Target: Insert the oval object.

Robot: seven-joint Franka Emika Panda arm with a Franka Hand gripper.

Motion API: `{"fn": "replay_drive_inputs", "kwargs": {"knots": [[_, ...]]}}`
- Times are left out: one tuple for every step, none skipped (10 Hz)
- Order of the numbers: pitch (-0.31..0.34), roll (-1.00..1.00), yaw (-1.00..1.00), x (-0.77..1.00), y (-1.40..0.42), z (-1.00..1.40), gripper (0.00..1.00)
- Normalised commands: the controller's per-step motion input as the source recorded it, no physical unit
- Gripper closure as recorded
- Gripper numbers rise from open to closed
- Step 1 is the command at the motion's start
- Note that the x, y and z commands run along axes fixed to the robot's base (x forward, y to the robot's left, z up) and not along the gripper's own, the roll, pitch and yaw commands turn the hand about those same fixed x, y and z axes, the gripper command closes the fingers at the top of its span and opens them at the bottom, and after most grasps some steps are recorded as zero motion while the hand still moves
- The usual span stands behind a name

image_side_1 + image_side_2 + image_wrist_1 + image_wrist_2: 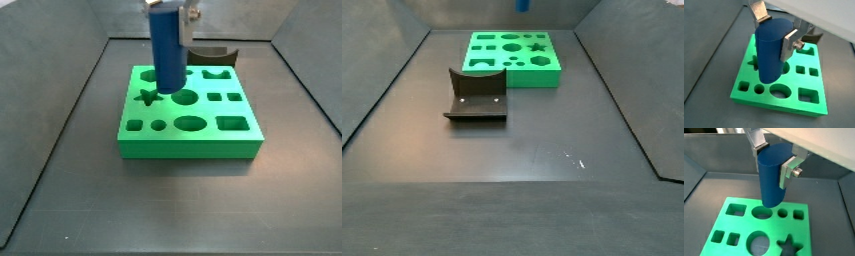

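A Franka arm's end effector (775, 34) hangs over the green block (811, 82), its two silver fingers (789, 44) clamped on the upper part of the oval object (769, 52), a tall blue peg held upright. In both wrist views the fingers press against opposite sides of the peg, one plate with a bolted bracket plainly visible against its flank (787, 172).

In a side view the oval object (166, 48) stands at upper centre of the frame, its lower end just above the block's top face (191, 140), near the star-shaped hole (150, 97) and a round hole beside it. Whether the tip touches the block cannot be told. In a wrist view the peg's lower end (769, 203) hovers beside the oval opening (762, 212), while the large round opening (759, 241) lies apart from it, toward the lower edge of the frame next to the star cut-out.

The wider side view shows the green block (513, 58) at the far end of the grey table (543, 150), in the upper centre of the frame, with only a sliver of blue (523, 5) visible at the top edge. The dark fixture (476, 94) stands on the table just in front of the block, left of centre.
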Motion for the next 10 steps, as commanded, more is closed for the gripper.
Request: {"fn": "replay_drive_inputs", "kwargs": {"knots": [[0.000, 0.24, -0.35, 0.81, 0.06, -0.27, 1.00], [0.000, 0.23, -0.22, 0.95, 0.00, -0.26, 1.00], [0.000, 0.25, -0.23, 0.91, 0.00, -0.28, 1.00], [0.017, 0.21, -0.29, 0.78, -0.13, -0.11, 1.00], [0.000, 0.19, -0.34, 0.73, -0.16, -0.08, 1.00], [0.000, 0.13, -0.70, 0.37, -0.11, -0.02, 1.00], [-0.009, 0.11, -0.98, 0.03, -0.04, -0.03, 1.00], [-0.014, 0.11, -1.00, 0.01, -0.03, -0.04, 1.00], [-0.029, 0.14, -1.00, 0.01, -0.01, -0.11, 1.00], [0.000, 0.00, -1.00, 0.00, -0.12, -0.39, 1.00]]}}
